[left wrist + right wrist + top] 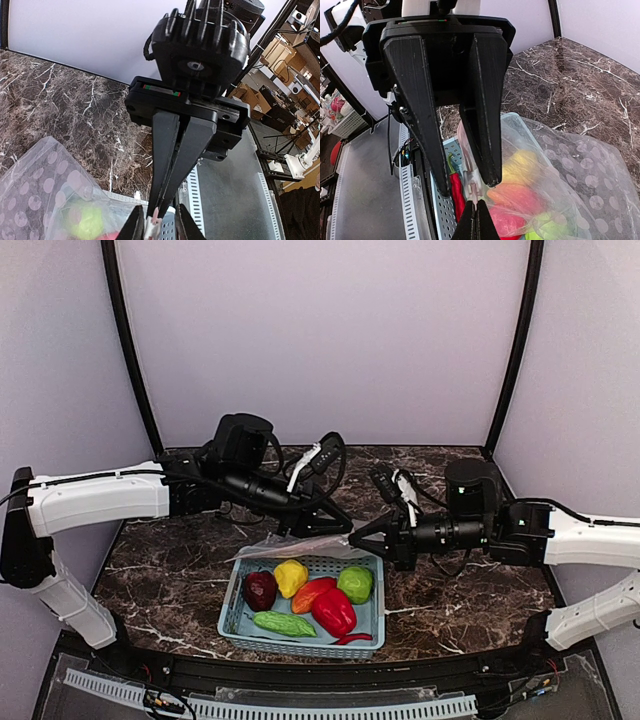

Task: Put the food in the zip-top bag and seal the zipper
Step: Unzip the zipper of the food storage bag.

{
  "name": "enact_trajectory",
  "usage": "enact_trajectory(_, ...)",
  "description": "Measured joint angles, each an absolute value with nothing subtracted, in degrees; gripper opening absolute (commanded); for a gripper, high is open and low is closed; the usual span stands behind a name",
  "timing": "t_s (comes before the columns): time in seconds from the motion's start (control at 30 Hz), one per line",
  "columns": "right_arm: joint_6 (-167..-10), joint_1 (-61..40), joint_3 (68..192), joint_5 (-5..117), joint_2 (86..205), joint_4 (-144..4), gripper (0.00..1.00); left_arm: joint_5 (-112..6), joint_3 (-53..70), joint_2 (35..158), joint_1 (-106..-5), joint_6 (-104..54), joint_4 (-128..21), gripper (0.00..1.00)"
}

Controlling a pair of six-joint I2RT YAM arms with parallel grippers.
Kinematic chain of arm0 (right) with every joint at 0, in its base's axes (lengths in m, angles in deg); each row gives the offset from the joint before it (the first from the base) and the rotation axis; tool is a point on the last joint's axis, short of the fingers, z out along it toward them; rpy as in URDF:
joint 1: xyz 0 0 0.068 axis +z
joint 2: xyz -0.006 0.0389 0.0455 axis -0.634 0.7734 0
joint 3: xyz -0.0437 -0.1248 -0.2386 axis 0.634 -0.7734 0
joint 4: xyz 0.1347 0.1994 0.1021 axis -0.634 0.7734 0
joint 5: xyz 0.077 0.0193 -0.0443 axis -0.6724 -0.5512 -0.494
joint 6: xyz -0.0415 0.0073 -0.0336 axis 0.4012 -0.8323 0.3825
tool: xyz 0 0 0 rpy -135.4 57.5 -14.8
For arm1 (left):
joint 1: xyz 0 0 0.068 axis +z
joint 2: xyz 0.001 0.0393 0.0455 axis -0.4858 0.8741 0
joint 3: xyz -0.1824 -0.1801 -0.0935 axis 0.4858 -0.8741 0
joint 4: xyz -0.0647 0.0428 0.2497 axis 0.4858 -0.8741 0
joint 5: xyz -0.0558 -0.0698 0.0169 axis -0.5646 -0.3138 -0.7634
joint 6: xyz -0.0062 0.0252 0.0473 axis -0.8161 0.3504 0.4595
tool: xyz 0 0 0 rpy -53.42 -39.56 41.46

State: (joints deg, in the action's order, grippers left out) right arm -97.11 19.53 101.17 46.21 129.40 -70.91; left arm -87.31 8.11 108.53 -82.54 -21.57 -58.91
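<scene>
The food lies in a light blue basket [232, 615]: dark red pepper [260, 590], yellow pepper [290, 577], orange pepper [312, 592], lime-green pepper [355, 584], red pepper [334, 611], cucumber [283, 623] and chilli [352, 639]. The dotted zip-top bag [300, 548] hangs over the basket's back edge and is empty. My left gripper [159, 226] is open, its fingers either side of the white slider [150, 227]. My right gripper [477, 212] is shut on the pink zipper end just below the slider [472, 187]. Through the bag [580, 180] the peppers show blurred.
The two grippers [345, 527] [358, 536] meet tip to tip above the basket's back right corner. Marble table [170, 580] extends left and right of the basket. A white perforated rail [300, 705] runs along the near edge. Black frame posts stand at the back corners.
</scene>
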Motion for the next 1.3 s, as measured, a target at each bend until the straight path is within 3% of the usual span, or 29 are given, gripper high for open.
enact_trajectory(0.27,-97.1,19.5,101.2,47.0,129.3,-70.9,0.00,-87.3,8.1,108.6,-82.5,-21.6,-58.9,0.28)
enact_trajectory(0.67,-97.3,19.5,101.2,47.5,129.0,-70.5,0.00,-86.9,7.9,108.6,-82.5,-21.5,-58.9,0.01)
enact_trajectory(1.3,-99.9,17.9,101.0,49.8,127.8,-69.7,0.00,-83.5,7.8,108.6,-82.5,-20.7,-58.9,0.02)
